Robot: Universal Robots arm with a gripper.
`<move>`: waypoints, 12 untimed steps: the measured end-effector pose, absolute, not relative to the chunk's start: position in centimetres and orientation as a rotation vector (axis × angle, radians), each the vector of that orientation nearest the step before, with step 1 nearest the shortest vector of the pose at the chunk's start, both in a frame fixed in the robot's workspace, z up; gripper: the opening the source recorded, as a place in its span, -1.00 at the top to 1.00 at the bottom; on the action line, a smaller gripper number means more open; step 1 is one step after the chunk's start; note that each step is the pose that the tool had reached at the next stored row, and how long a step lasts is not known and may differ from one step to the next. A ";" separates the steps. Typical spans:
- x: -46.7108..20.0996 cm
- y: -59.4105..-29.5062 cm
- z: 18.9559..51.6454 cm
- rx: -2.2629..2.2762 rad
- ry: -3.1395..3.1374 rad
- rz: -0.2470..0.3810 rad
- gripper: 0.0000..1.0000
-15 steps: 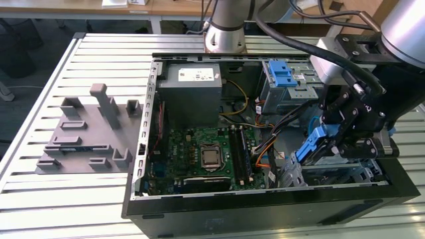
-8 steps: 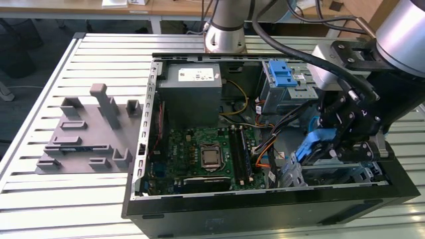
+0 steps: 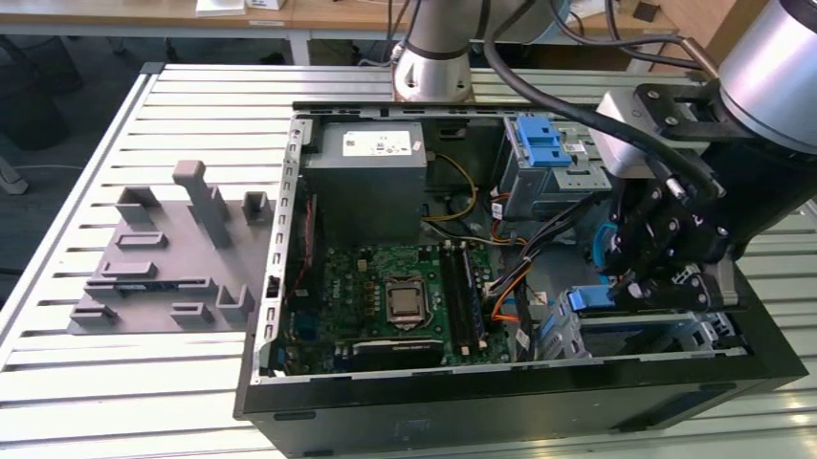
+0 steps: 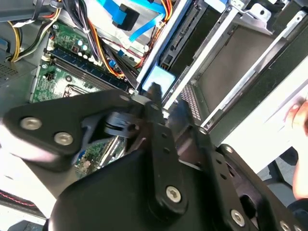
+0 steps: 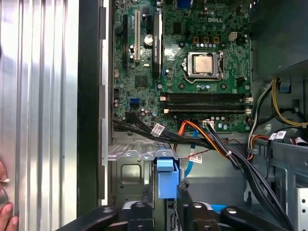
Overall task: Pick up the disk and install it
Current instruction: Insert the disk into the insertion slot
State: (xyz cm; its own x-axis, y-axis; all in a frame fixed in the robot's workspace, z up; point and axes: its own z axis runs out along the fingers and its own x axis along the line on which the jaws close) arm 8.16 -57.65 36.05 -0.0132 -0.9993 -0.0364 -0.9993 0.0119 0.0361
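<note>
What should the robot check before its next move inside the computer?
1. The case is open: ok.
2. The tool is down at the grey drive cage: ok.
3. The disk, its blue carrier showing, is right at the tool: ok.
4. The disk is pushed fully in: cannot tell.
5. The cables are clear: cannot tell; black and orange ones pass close by.
6. The hand is outside the case: ok.
</note>
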 end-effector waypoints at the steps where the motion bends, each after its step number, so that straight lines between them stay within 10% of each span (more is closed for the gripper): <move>1: 8.2 -57.7 36.0 -2.206 2.234 0.081 0.40; 12: 8.2 -57.7 35.4 -2.210 2.230 0.081 0.79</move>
